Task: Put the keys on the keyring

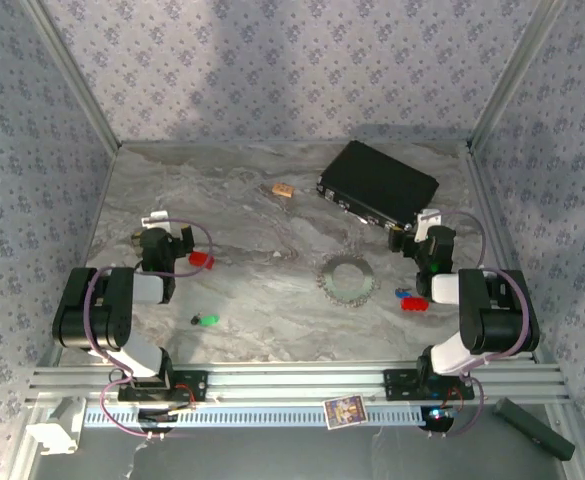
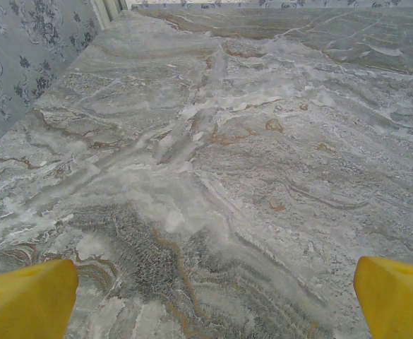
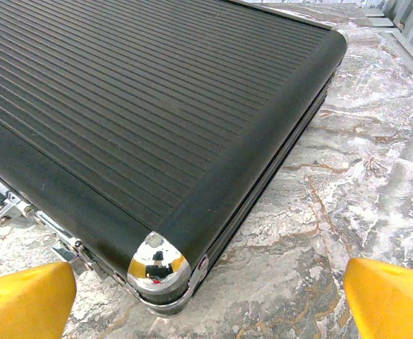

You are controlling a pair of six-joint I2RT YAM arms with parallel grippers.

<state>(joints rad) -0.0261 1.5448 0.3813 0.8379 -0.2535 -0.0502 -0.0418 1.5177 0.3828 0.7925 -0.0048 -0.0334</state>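
No key is in hand, so the task looks to be at its opening step. The keyring [image 1: 348,281] lies flat on the marble table [image 1: 252,230]; the green key [image 1: 209,320] sits well to its left, the blue key [image 1: 402,293] near its right edge. The left gripper [image 2: 212,304] hangs over bare marble with its yellow fingertips spread wide and empty; the right gripper [image 3: 207,300], equally spread, faces the black case [image 3: 157,106] beyond the keyring. Next, I judge, one arm must reach a key: small, flat, demanding a precise pinch.
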